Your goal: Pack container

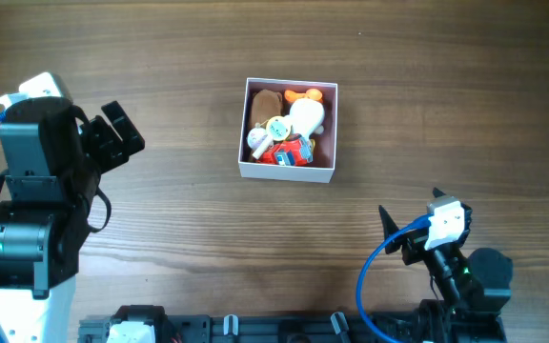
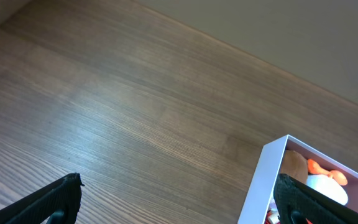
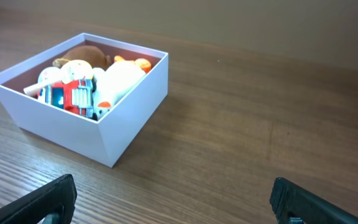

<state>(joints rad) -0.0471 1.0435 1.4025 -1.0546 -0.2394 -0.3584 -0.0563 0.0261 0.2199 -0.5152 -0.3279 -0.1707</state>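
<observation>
The container (image 1: 288, 172) is a square white box with a pink inside, at the middle of the table. It holds several toys: a brown one, an orange one, a white one (image 1: 305, 116) and a red one. It also shows in the left wrist view (image 2: 263, 186) and the right wrist view (image 3: 129, 106). My left gripper (image 1: 122, 133) is open and empty, well to the left of the box; its tips show in the left wrist view (image 2: 179, 199). My right gripper (image 1: 396, 236) is open and empty, near the front right; its tips show in the right wrist view (image 3: 173, 196).
The wooden table (image 1: 179, 229) runs all around the box. The arm bases and a black rail (image 1: 255, 329) sit along the front edge.
</observation>
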